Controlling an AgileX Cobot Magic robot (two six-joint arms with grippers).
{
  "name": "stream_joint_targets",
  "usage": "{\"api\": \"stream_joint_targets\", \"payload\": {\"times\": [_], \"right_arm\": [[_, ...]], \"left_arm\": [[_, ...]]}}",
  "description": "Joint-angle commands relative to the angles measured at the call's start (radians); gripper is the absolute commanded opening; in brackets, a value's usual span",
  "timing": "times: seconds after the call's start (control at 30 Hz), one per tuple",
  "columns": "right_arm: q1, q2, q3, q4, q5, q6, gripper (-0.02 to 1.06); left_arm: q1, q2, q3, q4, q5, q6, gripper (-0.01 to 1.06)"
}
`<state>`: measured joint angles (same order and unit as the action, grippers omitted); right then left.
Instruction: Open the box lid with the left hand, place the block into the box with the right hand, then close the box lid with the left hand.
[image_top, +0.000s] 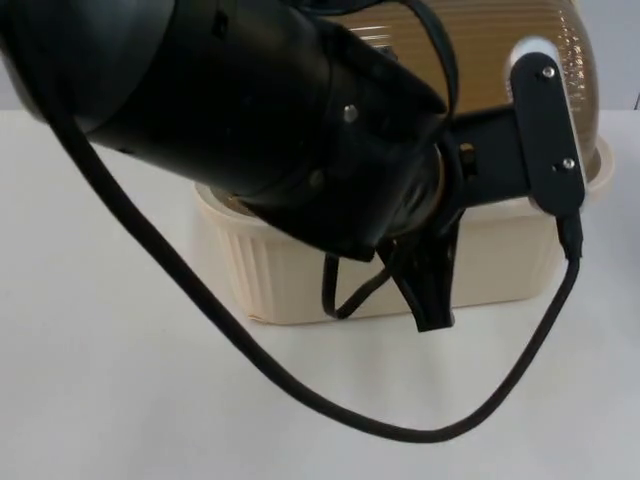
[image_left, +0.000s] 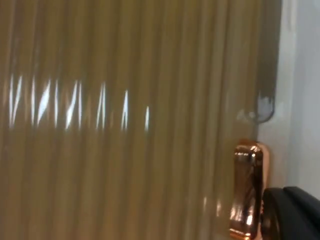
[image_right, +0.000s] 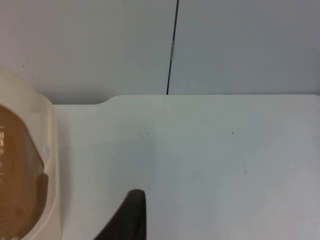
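One arm worked: left gripper (image_top: 430, 300) hung at the box (image_top: 400, 270) front wall, fingers unreadable. Ribbed brown lid (image_left: 125, 125) looked stiff, glossy, slippery; copper latch (image_left: 247, 190) beside fingertip (image_left: 290, 212) is the hold. Right gripper (image_right: 131, 220) waited beside box, state unclear.

White table top (image_right: 210, 160), grey partition wall (image_right: 240, 45) behind, dark vertical seam (image_right: 172, 47)

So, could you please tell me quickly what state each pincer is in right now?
Left pincer: at the cream box, by its brown ribbed lid; cannot be told.
Right pincer: over the table; cannot be told.
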<state>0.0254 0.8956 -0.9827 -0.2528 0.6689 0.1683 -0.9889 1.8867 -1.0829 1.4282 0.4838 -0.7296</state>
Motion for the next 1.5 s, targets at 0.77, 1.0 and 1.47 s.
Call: {"api": "stream_joint_targets", "payload": {"times": [0.77, 1.0, 1.47], "right_arm": [[-0.001, -0.004, -0.006, -0.007, -0.001, 0.003, 1.05], [-0.001, -0.004, -0.006, -0.007, -0.001, 0.004, 1.05], [-0.001, -0.004, -0.006, -0.007, -0.001, 0.004, 1.05]], "left_arm": [[0.001, 0.032, -0.01, -0.079, -0.023, 0.103, 0.0], [0.001, -0.003, -0.01, -0.094, -0.023, 0.105, 0.0], [0.003, -0.003, -0.01, -0.06, -0.052, 0.117, 0.0]]}}
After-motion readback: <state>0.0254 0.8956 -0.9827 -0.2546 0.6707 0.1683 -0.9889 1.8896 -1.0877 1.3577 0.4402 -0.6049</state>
